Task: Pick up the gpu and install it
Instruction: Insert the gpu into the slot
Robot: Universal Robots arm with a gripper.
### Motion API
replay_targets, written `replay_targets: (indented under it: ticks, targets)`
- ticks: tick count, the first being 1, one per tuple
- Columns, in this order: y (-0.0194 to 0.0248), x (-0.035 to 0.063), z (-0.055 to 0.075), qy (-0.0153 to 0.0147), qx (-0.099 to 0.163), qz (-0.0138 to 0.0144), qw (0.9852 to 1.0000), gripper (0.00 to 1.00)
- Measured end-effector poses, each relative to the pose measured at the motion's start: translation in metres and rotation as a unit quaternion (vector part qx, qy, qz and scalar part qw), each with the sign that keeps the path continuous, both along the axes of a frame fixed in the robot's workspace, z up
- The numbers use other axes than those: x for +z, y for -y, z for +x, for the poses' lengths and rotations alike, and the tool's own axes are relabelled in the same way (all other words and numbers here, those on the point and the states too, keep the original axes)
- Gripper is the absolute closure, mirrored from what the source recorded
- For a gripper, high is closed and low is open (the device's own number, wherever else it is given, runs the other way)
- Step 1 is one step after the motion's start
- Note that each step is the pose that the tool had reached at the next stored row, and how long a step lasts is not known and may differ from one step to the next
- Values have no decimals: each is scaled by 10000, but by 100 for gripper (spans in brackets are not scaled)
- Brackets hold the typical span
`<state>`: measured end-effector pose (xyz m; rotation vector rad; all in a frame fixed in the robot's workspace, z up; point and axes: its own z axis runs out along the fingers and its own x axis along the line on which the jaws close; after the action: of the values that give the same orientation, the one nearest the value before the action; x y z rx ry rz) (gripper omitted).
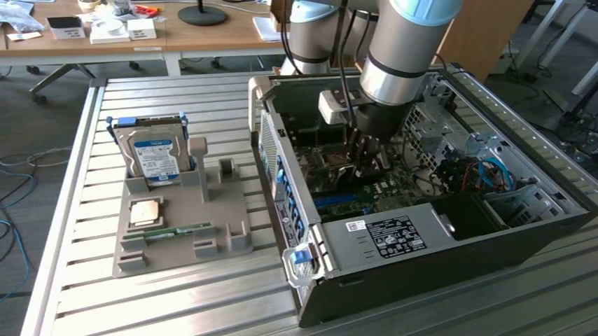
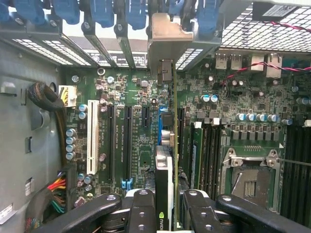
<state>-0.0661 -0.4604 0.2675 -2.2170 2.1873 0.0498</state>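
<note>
The gpu (image 2: 165, 179) stands on edge between my fingers inside the open computer case (image 1: 523, 245). It is a thin dark card with a green logo near my grip. Its silvery bracket (image 2: 167, 39) reaches the rear slot openings under the blue latches. The card's lower edge runs along the blue slot (image 2: 159, 128) of the green motherboard (image 2: 131, 121); whether it is seated I cannot tell. My gripper (image 2: 167, 213) is shut on the card. In the exterior view the gripper (image 1: 366, 159) hangs straight down into the middle of the case.
A grey parts holder (image 1: 215, 210) on the slatted table holds a hard drive (image 1: 154, 157), a green memory stick (image 1: 168, 231) and a small tan square part (image 1: 143, 212). Inside the case are the power supply (image 1: 393, 234), blue and red cables (image 1: 477, 171), the CPU socket (image 2: 250, 174) and a white slot (image 2: 91, 141).
</note>
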Motion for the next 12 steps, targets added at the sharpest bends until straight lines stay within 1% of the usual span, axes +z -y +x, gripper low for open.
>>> replay_targets:
  ticks: [12]
  targets:
    - [0, -74, -17, 0, 0, -1, 10000, 73]
